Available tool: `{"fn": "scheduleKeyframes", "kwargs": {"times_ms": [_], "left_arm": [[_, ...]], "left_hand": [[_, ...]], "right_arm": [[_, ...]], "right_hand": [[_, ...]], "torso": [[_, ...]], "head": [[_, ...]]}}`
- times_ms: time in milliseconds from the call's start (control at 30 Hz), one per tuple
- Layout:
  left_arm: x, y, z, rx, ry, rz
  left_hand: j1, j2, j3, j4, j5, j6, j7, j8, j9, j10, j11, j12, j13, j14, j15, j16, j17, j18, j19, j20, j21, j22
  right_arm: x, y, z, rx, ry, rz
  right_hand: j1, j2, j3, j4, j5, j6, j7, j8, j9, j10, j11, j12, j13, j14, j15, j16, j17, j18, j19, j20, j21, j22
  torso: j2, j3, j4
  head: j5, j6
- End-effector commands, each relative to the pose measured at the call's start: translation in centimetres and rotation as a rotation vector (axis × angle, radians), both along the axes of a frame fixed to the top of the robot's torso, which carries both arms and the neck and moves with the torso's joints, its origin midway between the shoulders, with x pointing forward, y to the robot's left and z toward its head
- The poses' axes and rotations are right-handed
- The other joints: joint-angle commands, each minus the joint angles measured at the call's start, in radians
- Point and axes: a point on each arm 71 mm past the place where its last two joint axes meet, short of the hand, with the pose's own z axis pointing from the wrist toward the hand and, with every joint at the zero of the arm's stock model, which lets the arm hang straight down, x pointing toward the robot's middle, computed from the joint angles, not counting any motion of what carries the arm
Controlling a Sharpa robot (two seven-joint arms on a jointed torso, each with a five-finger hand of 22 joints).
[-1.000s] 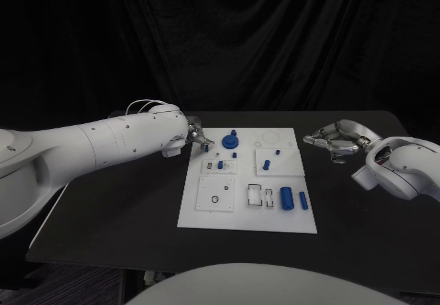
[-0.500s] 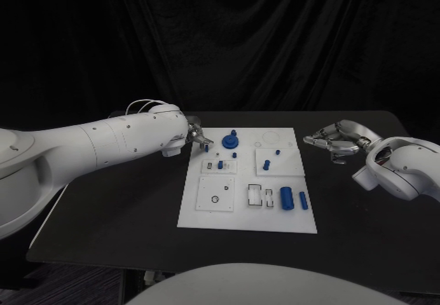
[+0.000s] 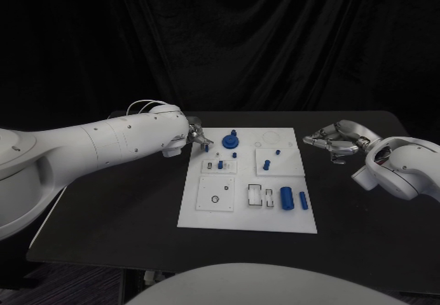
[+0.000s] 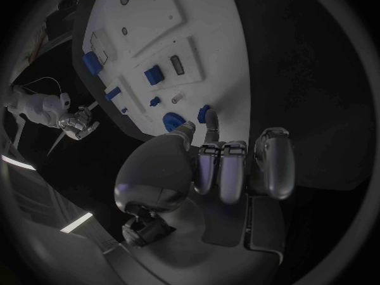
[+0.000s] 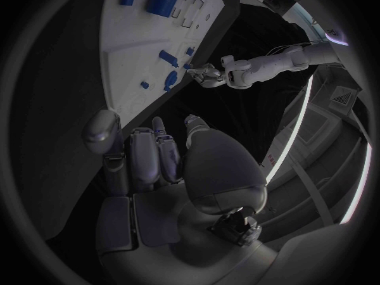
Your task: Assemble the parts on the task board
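Note:
The white task board (image 3: 213, 216) lies mid-table. On it are a blue round knob (image 3: 229, 138), short blue pegs (image 3: 266, 164) standing in its middle blocks, and a thick blue cylinder (image 3: 286, 197) beside a slimmer blue bar (image 3: 302, 200) near the front right. My left hand (image 3: 196, 136) hovers at the board's far left corner and is about to pinch a small blue part (image 4: 204, 114) between thumb and fingertip, close to the knob (image 4: 171, 121). My right hand (image 3: 332, 141) hangs off the board's right side with its fingers (image 5: 146, 155) curled in on nothing.
Black table (image 3: 119, 216) surrounds the board, with bare room on the left, at the front and on the right. Empty slots (image 3: 259, 195) and a square block with a ring hole (image 3: 216, 190) sit on the board's front half. A dark curtain closes the back.

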Motion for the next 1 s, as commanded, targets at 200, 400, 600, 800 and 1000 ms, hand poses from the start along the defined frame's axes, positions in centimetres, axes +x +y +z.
{"fn": "scheduleKeyframes", "kwargs": {"times_ms": [200,400,600,800,1000], "left_arm": [[-0.08,-0.06,-0.29,-0.001,0.014,-0.013],[-0.13,-0.13,-0.48,0.000,0.023,-0.018],[-0.17,-0.07,-0.67,-0.003,0.027,-0.021],[-0.17,-0.04,-0.73,-0.014,0.017,-0.027],[-0.23,0.06,-0.78,-0.020,0.017,-0.032]], "left_hand": [[0.024,0.000,0.011,-0.023,0.018,0.001,0.007,-0.012,-0.007,0.104,0.008,0.004,0.263,0.107,0.007,0.003,0.263,0.016,-0.007,0.000,-0.007,0.012],[0.042,0.005,0.039,-0.048,0.048,0.002,0.007,-0.025,-0.015,0.104,0.008,0.004,0.263,0.107,0.007,0.003,0.263,0.017,-0.010,0.000,-0.012,0.011],[0.048,0.007,0.060,-0.062,0.066,0.001,0.007,-0.032,-0.018,0.104,0.007,0.004,0.263,0.107,0.007,0.003,0.263,0.018,-0.012,0.000,-0.015,0.010],[0.046,-0.002,0.127,-0.097,0.143,0.005,0.007,-0.043,-0.021,0.104,0.008,0.004,0.263,0.107,0.007,0.003,0.263,0.018,-0.013,0.000,-0.019,0.012],[0.038,-0.020,0.188,-0.127,0.206,0.007,0.007,-0.046,-0.017,0.104,0.007,0.004,0.263,0.107,0.007,0.003,0.263,0.018,-0.013,0.000,-0.021,0.015]], "right_arm": [[-0.07,-0.01,-0.24,-0.013,0.019,-0.001],[-0.05,0.03,-0.26,-0.014,0.021,0.000],[-0.05,0.01,-0.27,-0.015,0.023,-0.001],[-0.05,-0.05,-0.30,-0.017,0.027,-0.003],[-0.05,-0.04,-0.33,-0.018,0.030,-0.002]], "right_hand": [[0.008,0.006,-0.007,0.001,0.005,0.008,0.001,0.001,-0.001,-0.006,0.002,-0.005,0.023,-0.001,0.007,-0.006,0.004,0.010,-0.007,0.003,-0.007,0.031],[0.008,0.006,-0.007,0.001,0.005,0.008,0.001,0.001,-0.001,-0.006,0.002,-0.005,0.023,-0.001,0.007,-0.006,0.004,0.010,-0.007,0.003,-0.007,0.031],[0.008,0.006,-0.008,0.000,0.006,0.008,0.001,0.001,-0.001,-0.006,0.002,-0.005,0.022,-0.001,0.007,-0.008,0.002,0.010,-0.008,0.003,-0.010,0.029],[0.008,0.006,-0.008,0.000,0.006,0.008,0.001,0.001,-0.002,-0.008,0.002,-0.007,0.020,-0.002,0.007,-0.009,0.002,0.011,-0.009,0.003,-0.013,0.028],[0.009,0.007,-0.009,0.000,0.006,0.008,0.001,0.001,-0.002,-0.008,0.002,-0.007,0.019,-0.002,0.007,-0.010,0.000,0.011,-0.010,0.003,-0.016,0.027]], "torso": [[0.001,0.0002,0.0000],[0.000,0.0005,-0.0002],[-0.001,0.0008,0.0004],[0.000,0.0008,0.0002],[0.000,0.0000,-0.0010]], "head": [[0.001,0.000],[0.001,0.000],[-0.001,0.000],[0.000,0.000],[0.004,0.000]]}}
